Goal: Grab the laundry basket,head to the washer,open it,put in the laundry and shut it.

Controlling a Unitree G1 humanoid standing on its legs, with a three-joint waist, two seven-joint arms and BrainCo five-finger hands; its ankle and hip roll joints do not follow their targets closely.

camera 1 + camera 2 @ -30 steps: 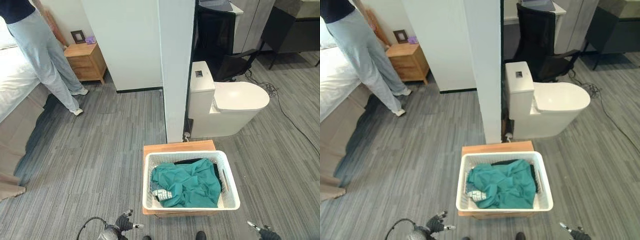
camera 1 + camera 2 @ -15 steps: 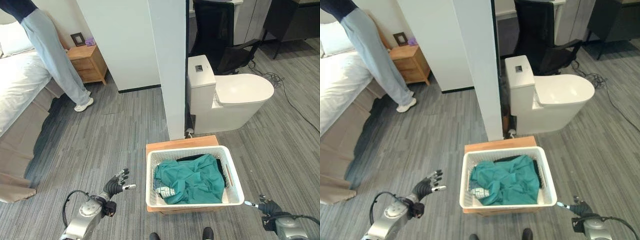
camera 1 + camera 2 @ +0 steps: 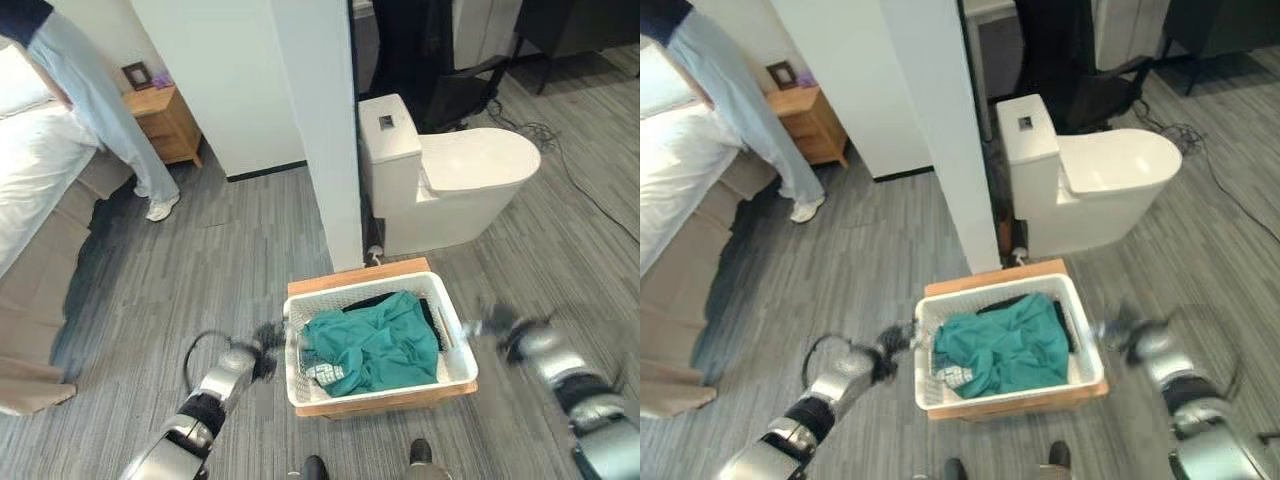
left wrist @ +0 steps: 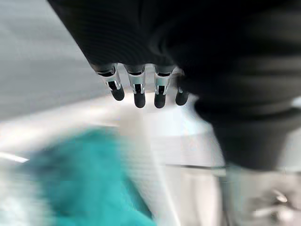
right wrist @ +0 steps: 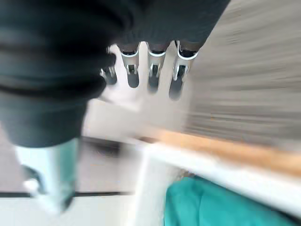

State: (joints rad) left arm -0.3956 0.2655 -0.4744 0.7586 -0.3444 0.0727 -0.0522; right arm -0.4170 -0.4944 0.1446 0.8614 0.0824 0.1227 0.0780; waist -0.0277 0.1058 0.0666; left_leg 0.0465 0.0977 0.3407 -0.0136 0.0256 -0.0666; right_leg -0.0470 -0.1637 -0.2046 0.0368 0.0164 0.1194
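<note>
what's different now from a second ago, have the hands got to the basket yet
Both hands have come up from the bottom edge and closed in on the white laundry basket: left hand at its left wall, right hand by its right rim. Neither grips it yet, fingers straight. The basket and its teal laundry stay on the wooden stand.

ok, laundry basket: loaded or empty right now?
Loaded. The white laundry basket sits upright on a low wooden stand, holding a crumpled teal garment with something dark beneath it.
</note>
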